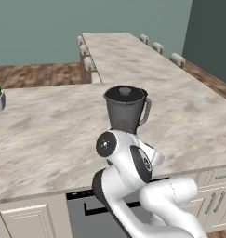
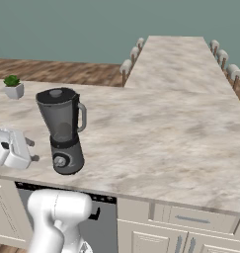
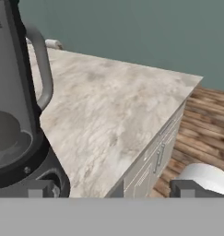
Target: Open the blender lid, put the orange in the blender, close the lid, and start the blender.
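While spread to full width, with one dark fingertip [image 3: 42, 189] low at the blender's base and the other far off to the side over the floor, claw [image 3: 112, 190] released, gripping nothing; contact between the near tip and the base cannot be told from the hand view. Seen from the right base view as a white blocky hand [image 2: 10, 148] just beside the blender [image 2: 64, 129], low over the worktop [image 2: 166, 128].

Standing upright near the front edge of the worktop, blender with smoky translucent tapered jar, curved grey side handle, rounded dark grey base and round knob at the front. Seated flat on the jar's rim, blender lid [image 1: 125, 92], a near-black disc with a small raised centre knob. Inside the jar, the round orange dimly made out through the dark wall.

Worktop of pale marbled stone, beige with grey veining, smooth and matte, running back into a long peninsula. Below it, cream panelled cabinet fronts with slim metal handles. At the far left, small green potted plant [image 2: 13, 86] in a pale pot. Beyond, wooden plank floor and teal wall.
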You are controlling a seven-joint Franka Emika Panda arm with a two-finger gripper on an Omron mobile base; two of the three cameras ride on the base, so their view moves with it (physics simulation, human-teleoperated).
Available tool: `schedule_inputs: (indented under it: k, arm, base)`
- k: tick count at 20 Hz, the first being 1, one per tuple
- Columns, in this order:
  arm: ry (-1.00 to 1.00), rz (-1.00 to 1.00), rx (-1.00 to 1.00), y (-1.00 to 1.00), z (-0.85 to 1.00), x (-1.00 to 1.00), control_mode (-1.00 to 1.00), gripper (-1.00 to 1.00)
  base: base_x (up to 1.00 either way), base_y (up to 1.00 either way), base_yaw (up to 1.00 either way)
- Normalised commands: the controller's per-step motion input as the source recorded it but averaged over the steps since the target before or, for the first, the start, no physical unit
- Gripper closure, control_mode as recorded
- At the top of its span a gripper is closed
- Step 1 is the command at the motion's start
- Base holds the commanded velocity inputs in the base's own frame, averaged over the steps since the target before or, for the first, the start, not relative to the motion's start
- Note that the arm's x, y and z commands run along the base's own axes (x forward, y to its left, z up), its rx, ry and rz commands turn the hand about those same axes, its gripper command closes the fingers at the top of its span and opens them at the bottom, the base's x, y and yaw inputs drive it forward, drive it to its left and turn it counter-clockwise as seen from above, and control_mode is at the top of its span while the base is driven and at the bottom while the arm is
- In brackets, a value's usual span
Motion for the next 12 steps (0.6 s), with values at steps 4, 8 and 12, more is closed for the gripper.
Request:
schedule_inputs:
  k: [4,8,12]
  arm:
    - [-0.16,0.00,-0.11,0.00,-0.27,0.05,-1.00,-1.00]
    - [-0.12,0.00,-0.12,0.00,-0.24,0.11,-1.00,-1.00]
    - [-0.01,0.00,-0.11,-0.18,-0.10,0.06,-1.00,-1.00]
  base:
    - [0.00,0.00,0.00]
    - [0.00,0.00,0.00]
    - [0.00,0.00,0.00]
